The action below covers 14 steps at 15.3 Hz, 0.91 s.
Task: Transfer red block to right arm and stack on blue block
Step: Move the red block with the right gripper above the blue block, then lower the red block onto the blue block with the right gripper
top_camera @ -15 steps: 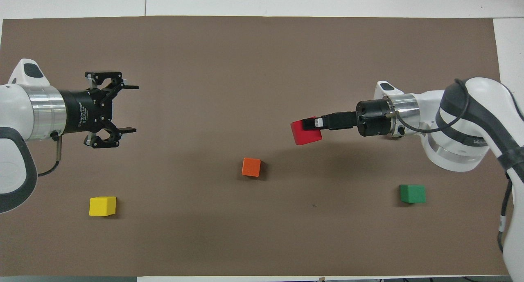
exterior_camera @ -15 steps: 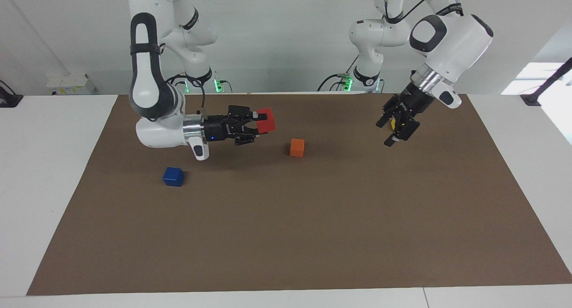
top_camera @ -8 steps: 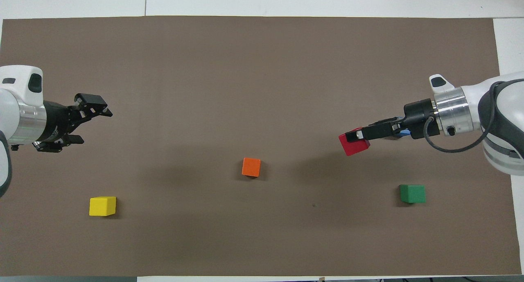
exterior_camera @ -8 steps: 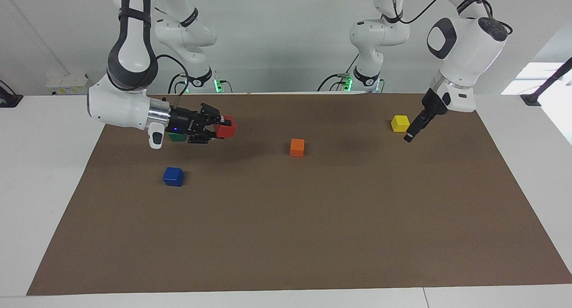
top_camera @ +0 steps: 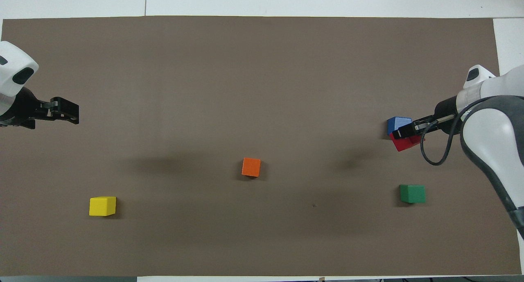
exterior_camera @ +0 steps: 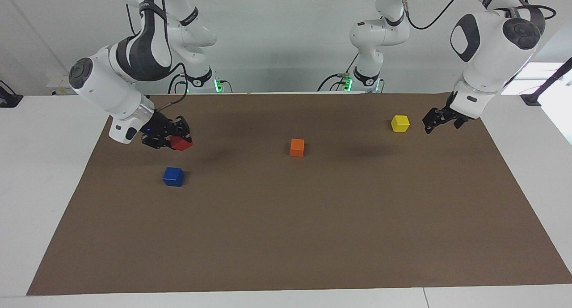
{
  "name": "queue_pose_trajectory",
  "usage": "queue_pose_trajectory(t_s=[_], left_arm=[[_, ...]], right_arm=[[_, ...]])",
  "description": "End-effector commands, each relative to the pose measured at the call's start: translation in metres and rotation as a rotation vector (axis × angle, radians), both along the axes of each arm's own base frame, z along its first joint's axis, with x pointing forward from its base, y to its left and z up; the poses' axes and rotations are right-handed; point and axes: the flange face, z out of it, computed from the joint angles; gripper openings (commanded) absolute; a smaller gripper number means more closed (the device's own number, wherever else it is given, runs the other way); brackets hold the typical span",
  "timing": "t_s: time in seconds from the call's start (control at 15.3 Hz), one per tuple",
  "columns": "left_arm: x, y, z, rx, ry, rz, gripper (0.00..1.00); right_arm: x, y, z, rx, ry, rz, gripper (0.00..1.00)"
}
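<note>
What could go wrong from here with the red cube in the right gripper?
1. The small red cube sits tilted in the right gripper, so it may land askew on the small blue cube and slide off.
2. The red cube hangs over the mat beside the blue cube, not above it; lowering now could miss or knock it.

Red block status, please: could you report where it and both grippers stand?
Right gripper shut on red block, in the air near blue block. Left gripper waits high above the mat. Nothing on blue block.

Bright, even light from above; soft blurred shadows on the brown mat (exterior_camera: 286,236), sharp focus
</note>
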Motion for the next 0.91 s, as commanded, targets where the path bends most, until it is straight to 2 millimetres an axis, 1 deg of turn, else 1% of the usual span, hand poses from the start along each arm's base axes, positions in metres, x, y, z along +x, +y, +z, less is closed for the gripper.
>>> queue_pose_trajectory(t_s=[0.0,0.13,0.2,0.26,0.33,0.39,0.46,0.52,0.72,0.85], left_arm=[[-0.009,-0.017,-0.011,0.018,0.038,-0.064,1.0],[-0.007,-0.018,-0.014,-0.091,0.013,-0.017,1.0],[-0.002,-0.012,-0.013,-0.135,-0.022,0.017,1.0],[0.004,-0.009,-0.015,-0.14,-0.068,0.014,1.0],[0.006,-0.011,-0.021,-0.141,-0.083,0.013,1.0],[0.006,-0.013,-0.018,-0.141,-0.083,0.013,1.0],[0.007,-0.012,-0.015,-0.142,-0.08,0.014,1.0],[0.007,-0.011,-0.003,-0.141,-0.076,0.01,1.0],[0.005,-0.006,0.024,-0.138,-0.067,0.016,1.0],[0.0,-0.002,0.031,-0.137,-0.058,0.02,1.0]], right_arm=[[0.005,-0.001,0.003,-0.17,-0.043,-0.094,0.0],[0.008,0.003,-0.001,-0.239,-0.089,-0.125,0.0],[0.01,0.003,-0.005,-0.275,-0.115,-0.147,0.0],[0.011,0.008,-0.011,-0.312,-0.133,-0.162,0.0],[0.01,0.014,-0.021,-0.333,-0.145,-0.197,0.0],[0.01,0.016,-0.028,-0.334,-0.173,-0.23,0.0],[0.011,0.016,-0.037,-0.33,-0.192,-0.251,0.0],[0.013,0.016,-0.044,-0.335,-0.192,-0.256,0.0],[0.016,0.015,-0.049,-0.356,-0.217,-0.254,0.0],[0.014,0.016,-0.059,-0.354,-0.243,-0.251,0.0]])
